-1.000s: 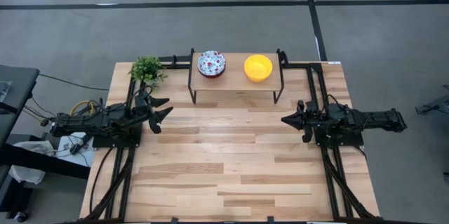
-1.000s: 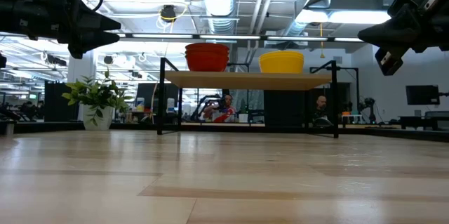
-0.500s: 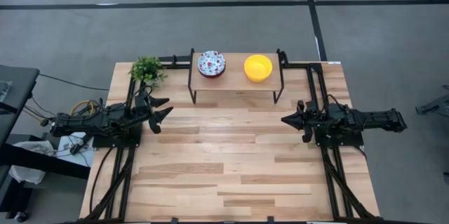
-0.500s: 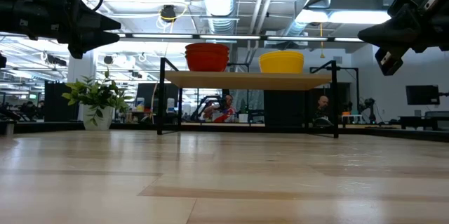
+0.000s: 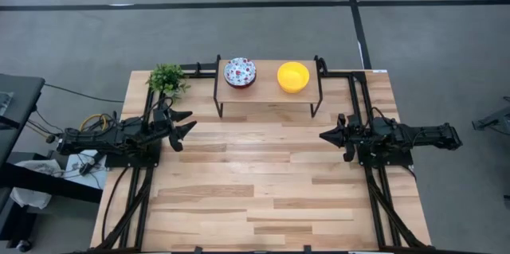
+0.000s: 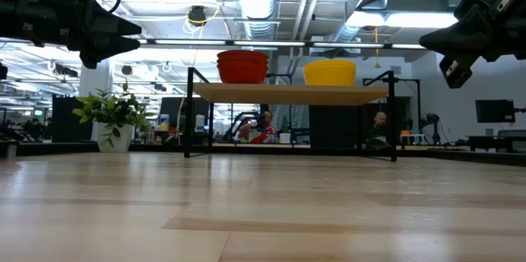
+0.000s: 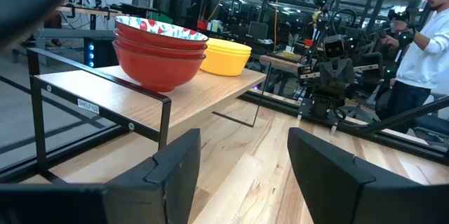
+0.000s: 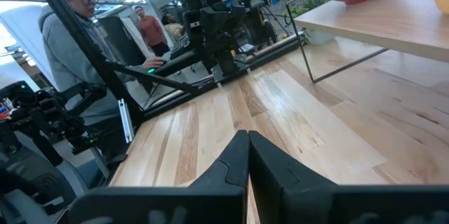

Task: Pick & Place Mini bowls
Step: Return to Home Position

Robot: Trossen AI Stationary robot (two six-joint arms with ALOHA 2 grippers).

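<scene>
Now two stacks are sitting on the shelf [image 5: 267,93]: patterned bowls [image 5: 240,72] beside yellow bowls [image 5: 292,76]. Left jaws are hanging apart, right jaws together, each at its edge of the surface [image 5: 255,182]. Glossy, rigid bowls are likely handling light and slippery; pinching a rim looks safest.

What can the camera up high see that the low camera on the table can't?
Only the high view shows the flowery inside of the top patterned bowl, the hollow of the top yellow bowl and both whole arms. Only the low view shows the bowls' layered stacks, the patterned ones red outside, and people in the room behind. Both show the shelf, the plant, the left tool and the right tool, one at each side of the table.
</scene>
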